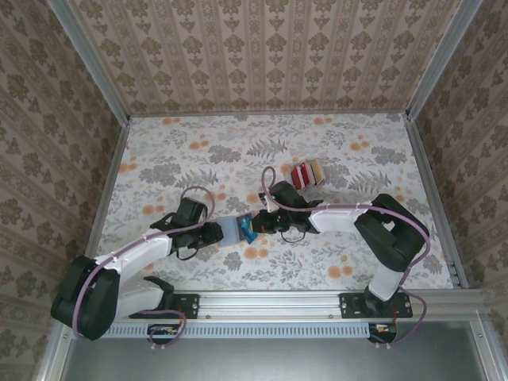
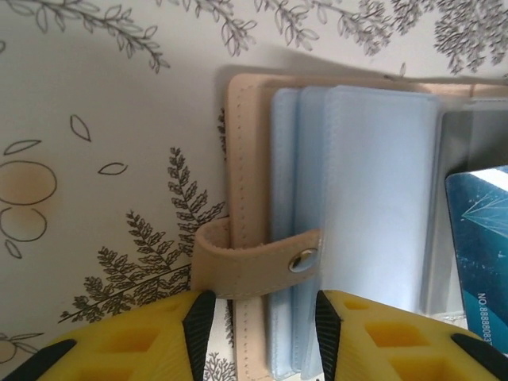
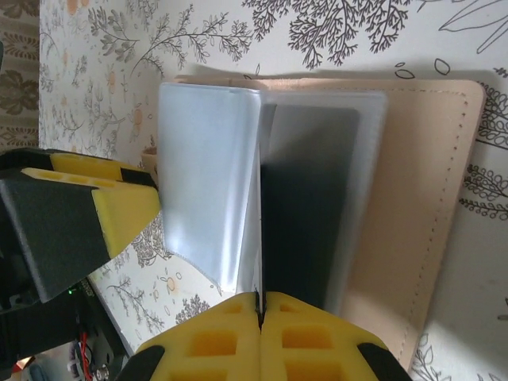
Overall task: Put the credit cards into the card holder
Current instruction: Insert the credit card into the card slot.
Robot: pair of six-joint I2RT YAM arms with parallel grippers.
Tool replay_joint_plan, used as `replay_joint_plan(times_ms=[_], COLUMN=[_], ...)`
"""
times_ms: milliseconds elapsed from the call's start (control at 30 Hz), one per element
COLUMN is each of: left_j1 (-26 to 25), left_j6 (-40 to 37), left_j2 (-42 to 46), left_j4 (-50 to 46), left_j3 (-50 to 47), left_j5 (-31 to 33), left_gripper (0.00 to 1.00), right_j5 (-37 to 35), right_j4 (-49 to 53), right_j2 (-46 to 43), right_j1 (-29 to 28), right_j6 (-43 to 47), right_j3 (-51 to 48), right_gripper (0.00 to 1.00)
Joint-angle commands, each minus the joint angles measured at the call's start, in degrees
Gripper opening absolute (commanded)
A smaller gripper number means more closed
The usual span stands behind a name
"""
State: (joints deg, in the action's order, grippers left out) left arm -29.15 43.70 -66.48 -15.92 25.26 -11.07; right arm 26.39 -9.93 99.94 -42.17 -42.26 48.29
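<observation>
The table (image 1: 349, 155) was covered in a pale print of grey ferns and orange flowers. It was enclosed on three sides by walls (image 1: 262, 48) papered in beige damask, joined by grey metal posts (image 1: 89, 59). A metal rail (image 1: 270, 302) was fixed along the near edge.

Table (image 1: 198, 151) covered in pale floral cloth: grey ferns, orange blooms. Brown patterned wallpaper walls (image 1: 262, 48) on three sides. Aluminium rail (image 1: 270, 302) along near edge, slotted strip (image 1: 270, 327) below.

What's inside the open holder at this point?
Light-blue sleeves fan out inside the holder. One sleeve looks dark, maybe a card in it; a blue card overlaps an outer page. Overlapping sleeves hide whatever the lower pages hold.
</observation>
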Motion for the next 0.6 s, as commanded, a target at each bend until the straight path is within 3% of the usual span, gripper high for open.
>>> replay_joint_plan(times_ms=[0,567], left_j1=[0.45,0.41], left_j6=[-1.21,-1.36], left_j2=[-0.98,-4.78], left_j4=[-1.23,1.88], left_j3=[-0.73,-0.73], left_j5=[0.75,-0.55], left_gripper=[0.41,0.36], right_j5=[0.63,4.68], right_j4=[-2.89,-6.89], right_j2=[1.71,6.57], right_j1=[-0.28,-0.21], right_j6=[-1.07,-4.05], right_j3=[1.92,3.54], right_gripper=[0.01,0.01])
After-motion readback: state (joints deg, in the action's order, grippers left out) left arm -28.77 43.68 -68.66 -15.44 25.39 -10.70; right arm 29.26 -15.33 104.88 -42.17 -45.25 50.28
